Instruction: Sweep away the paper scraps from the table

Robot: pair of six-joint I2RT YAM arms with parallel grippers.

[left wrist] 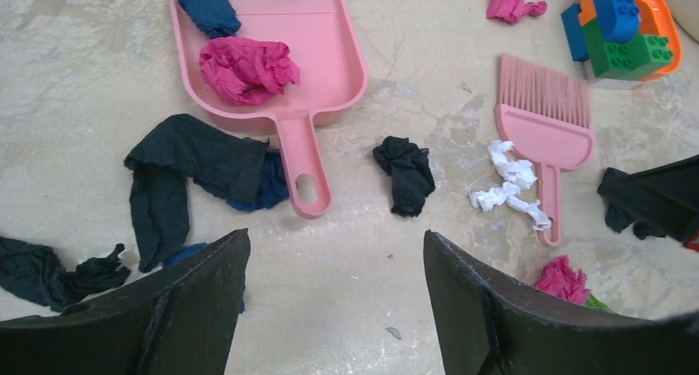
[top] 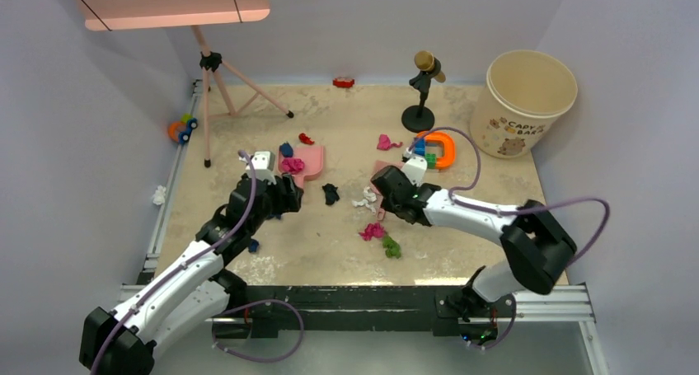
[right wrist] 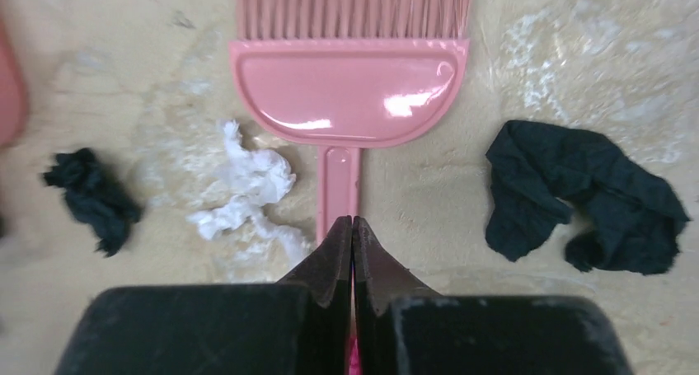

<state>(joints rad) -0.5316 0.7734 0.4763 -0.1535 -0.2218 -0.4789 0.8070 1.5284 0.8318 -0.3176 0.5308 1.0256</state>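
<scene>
Paper scraps lie across the table (top: 462, 251): a black one (top: 330, 194), a white one (top: 363, 199), magenta (top: 372, 231), green (top: 391, 247), red (top: 306, 138). A pink dustpan (left wrist: 330, 53) holds a magenta wad (left wrist: 246, 68), with a blue wad (left wrist: 206, 4) at its rim. A pink brush (right wrist: 350, 95) lies flat beside a white scrap (right wrist: 247, 185) and a black scrap (right wrist: 577, 194). My left gripper (left wrist: 334, 239) is open and empty, just short of the dustpan handle. My right gripper (right wrist: 353, 220) is shut, its tips over the brush handle and empty as far as I can see.
A cream bin (top: 527, 103) stands at the far right. A block stack in an orange ring (top: 433, 151), a microphone figurine (top: 422, 91), a pink tripod (top: 218, 86), a red toy car (top: 344, 82) and a colourful toy (top: 181, 129) stand around the back and left edge.
</scene>
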